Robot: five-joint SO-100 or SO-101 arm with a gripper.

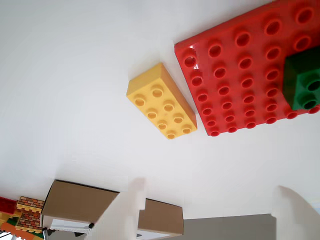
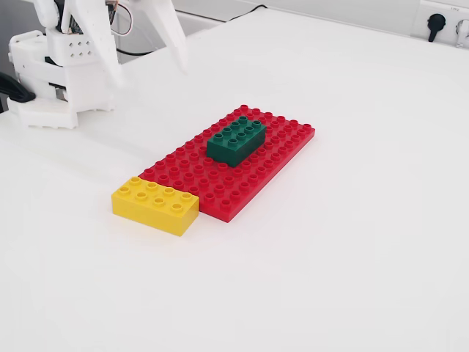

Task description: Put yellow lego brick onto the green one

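No brand, label or readable writing anywhere in either view. White matte table under even light, with a wall socket at the far right corner in the fixed view; beyond the table edge in the wrist view, a brown cardboard box and a small stack of brick-patterned toy pieces, too blurred to identify further. 3 Lego pieces in all: 1 yellow lego brick, 1 green one, 1 large flat red baseplate. Yellow lego brick flat on the table, studs up in 2 rows of 4, just beside a short end of the red baseplate, possibly touching it at 1 corner in the fixed view, though a thin gap shows in the wrist view. Green one seated on the baseplate's studs, well apart from the yellow brick. 1 white arm at the far left of the fixed view, gripper raised above the table, away from every brick. Fingers spread wide, holding nothing.
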